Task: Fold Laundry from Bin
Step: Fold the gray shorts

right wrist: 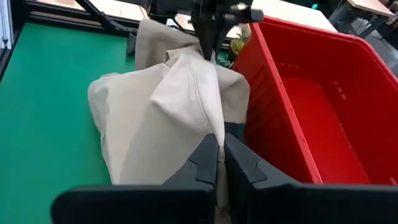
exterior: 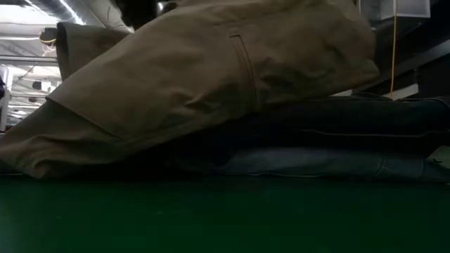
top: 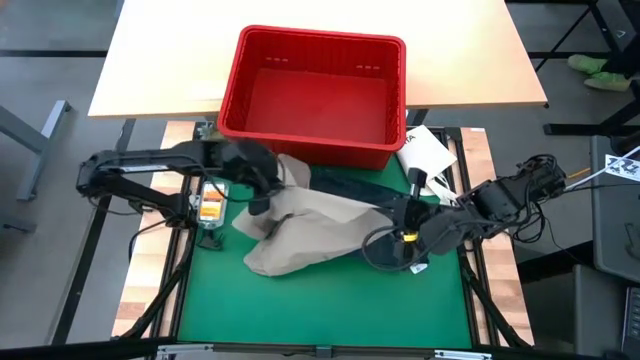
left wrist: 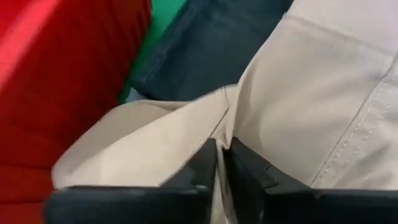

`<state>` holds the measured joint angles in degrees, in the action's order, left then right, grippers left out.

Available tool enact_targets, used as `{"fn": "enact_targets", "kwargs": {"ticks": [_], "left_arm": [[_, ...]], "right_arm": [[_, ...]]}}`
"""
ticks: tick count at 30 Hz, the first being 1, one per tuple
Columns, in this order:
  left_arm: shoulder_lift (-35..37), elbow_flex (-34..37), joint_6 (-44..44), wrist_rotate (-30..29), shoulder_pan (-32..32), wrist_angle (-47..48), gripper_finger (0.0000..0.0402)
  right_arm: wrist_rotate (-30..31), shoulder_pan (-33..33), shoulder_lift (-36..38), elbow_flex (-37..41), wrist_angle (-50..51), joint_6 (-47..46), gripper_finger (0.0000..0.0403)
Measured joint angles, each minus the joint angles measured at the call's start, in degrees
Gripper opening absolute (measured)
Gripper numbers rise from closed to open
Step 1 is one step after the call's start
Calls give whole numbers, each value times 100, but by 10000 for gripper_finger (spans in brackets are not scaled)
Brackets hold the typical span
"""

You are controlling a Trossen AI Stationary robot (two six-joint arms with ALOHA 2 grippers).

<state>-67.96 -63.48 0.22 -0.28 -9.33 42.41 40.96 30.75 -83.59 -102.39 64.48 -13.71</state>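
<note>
Khaki cloth was pinched in both sets of jaws, each closed down to a sliver on a fold of the tan khaki trousers (top: pixel 300 235). Left gripper (left wrist: pixel 221 158) held a fold at the end just beside the red bin (top: pixel 312 93); right gripper (right wrist: pixel 219 158) held a ridge of the same fabric at the opposite end, near the white packet (top: pixel 425 152).

Trousers sat bunched on the green mat (top: pixel 320 310), draped over the denim jeans (top: pixel 350 185), which in turn lay on a light blue garment (exterior: pixel 302 161).

Risks, as I read it:
- Both grips looked thin, on an edge of cloth only. Pulling apart to spread could strip a fold out of one jaw.
- Khaki overlapped the jeans; lifting might drag denim along or shove it into the bin wall.
- Left grip sat close to the bin; a snag on the rim seemed possible.

Views: the high view showed the bin empty and both arms' placement, nothing of the grips. Wrist views showed the pinches. Only the low view showed the three-layer stack and the trousers' back pocket seam (exterior: pixel 242 67).
</note>
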Motion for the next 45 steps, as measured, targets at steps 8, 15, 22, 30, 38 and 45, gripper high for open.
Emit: {"fn": "enact_targets", "kwargs": {"ticks": [8,15,22,30,38,45], "left_arm": [[-629,0,793,-316,-2,-266,125],[-500,-626,1290,-1025,0,331,138],[-385,-1730,1356,-1072,-2,1101,138],[-242,-2357,935,-364,-2,1237,139],[-246,-1864,-307,1758,595,1357,139],[-254,-595,-1219,1447,1951,1103,139]], "right_arm": [[4,-17,-2,0,8,-1,13],[9,-14,-2,0,10,1,14],[315,-14,0,0,63,2,14],[696,-420,0,0,896,-168,14],[277,-1285,-142,4,1367,-240,14],[-180,-1513,-385,4,1350,67,14]]}}
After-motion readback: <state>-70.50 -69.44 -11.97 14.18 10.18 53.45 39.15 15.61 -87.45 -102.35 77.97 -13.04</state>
